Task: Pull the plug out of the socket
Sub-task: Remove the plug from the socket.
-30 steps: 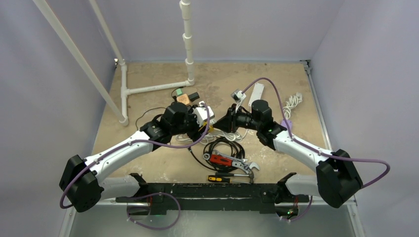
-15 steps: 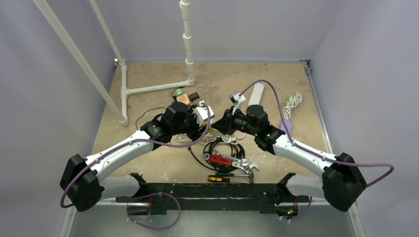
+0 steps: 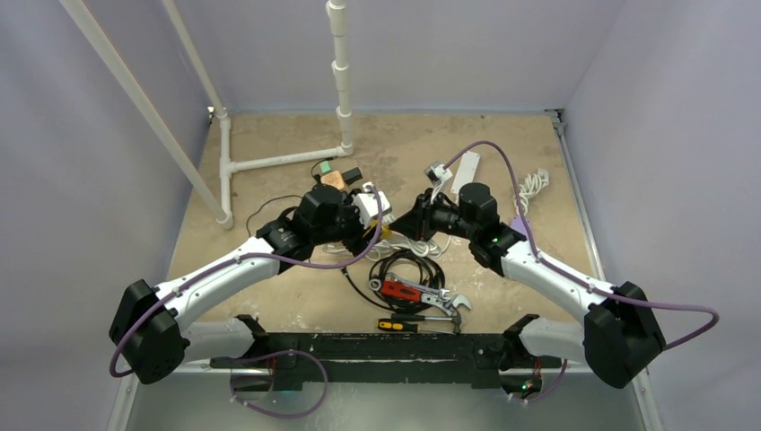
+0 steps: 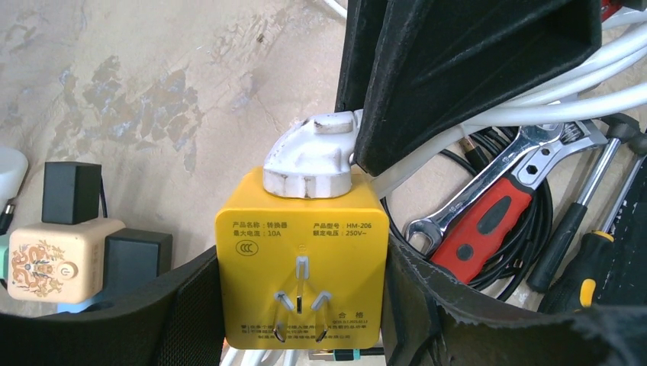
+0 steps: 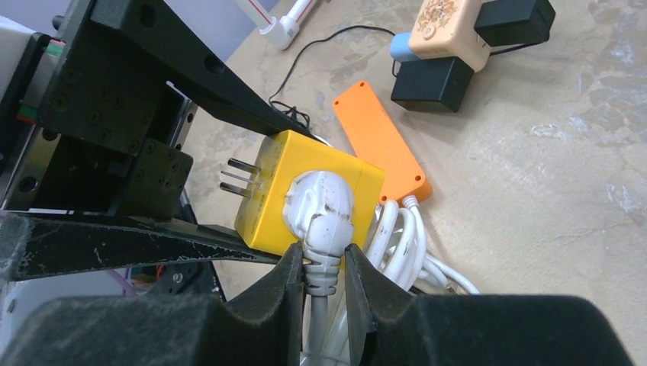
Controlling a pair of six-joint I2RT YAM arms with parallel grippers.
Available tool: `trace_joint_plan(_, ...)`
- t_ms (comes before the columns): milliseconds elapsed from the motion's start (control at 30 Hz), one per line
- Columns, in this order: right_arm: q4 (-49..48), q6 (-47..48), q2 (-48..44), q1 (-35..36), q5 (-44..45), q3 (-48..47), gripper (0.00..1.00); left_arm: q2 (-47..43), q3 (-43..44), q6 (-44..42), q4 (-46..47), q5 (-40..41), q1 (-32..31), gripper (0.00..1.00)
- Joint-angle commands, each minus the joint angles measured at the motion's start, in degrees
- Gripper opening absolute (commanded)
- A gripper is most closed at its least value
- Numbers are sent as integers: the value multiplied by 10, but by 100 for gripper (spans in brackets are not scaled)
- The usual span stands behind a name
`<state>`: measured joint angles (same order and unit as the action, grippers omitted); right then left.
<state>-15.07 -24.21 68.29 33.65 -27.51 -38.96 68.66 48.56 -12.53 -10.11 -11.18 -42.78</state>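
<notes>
A yellow cube socket adapter (image 4: pixel 301 263) sits between my left gripper's (image 4: pixel 301 305) jaws, gripped on both sides, with its metal prongs facing the camera. A white plug (image 4: pixel 309 156) is seated in its far face. In the right wrist view my right gripper (image 5: pixel 320 278) is shut on the neck of the plug (image 5: pixel 319 206), right at the socket (image 5: pixel 275 183). From above, the left gripper (image 3: pixel 368 220) and the right gripper (image 3: pixel 408 223) meet at mid-table, with a sliver of the yellow socket (image 3: pixel 384 232) showing between them.
An orange power strip (image 5: pixel 381 141) and coiled white cable lie under the socket. A beige cube with black adapters (image 5: pixel 450 30) lies beyond. A red-handled wrench (image 3: pixel 404 290), a screwdriver (image 3: pixel 404 325), a black cable coil (image 3: pixel 408 265), a white power strip (image 3: pixel 467 171) and PVC pipe (image 3: pixel 269 162) lie around.
The right arm has barely moved. The left arm has barely moved. The plug still sits in the socket.
</notes>
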Motion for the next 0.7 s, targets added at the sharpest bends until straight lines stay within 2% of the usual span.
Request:
trace_joint_plan(0, -82, 10, -11, -20, -99, 0, 0, 11, 17, 6, -9, 37, 10, 0)
trace_joint_plan(200, -86, 14, -10, -33, -112, 8, 0, 1, 15, 15, -5, 45, 10, 0)
trace_joint_plan(300, -63, 18, -22, -32, -53, 3, 0, 8, 21, 34, -5, 99, 10, 0)
trace_joint_plan(433, -62, -14, -33, -24, -34, 5, 0, 26, 31, 53, -7, 101, 10, 0)
trace_joint_plan(567, -24, -32, -46, 32, 75, -17, 0, 27, 33, 65, -11, 110, 10, 0)
trace_joint_plan(667, -16, -44, -50, 68, 123, -27, 0, 24, 34, 68, -11, 110, 10, 0)
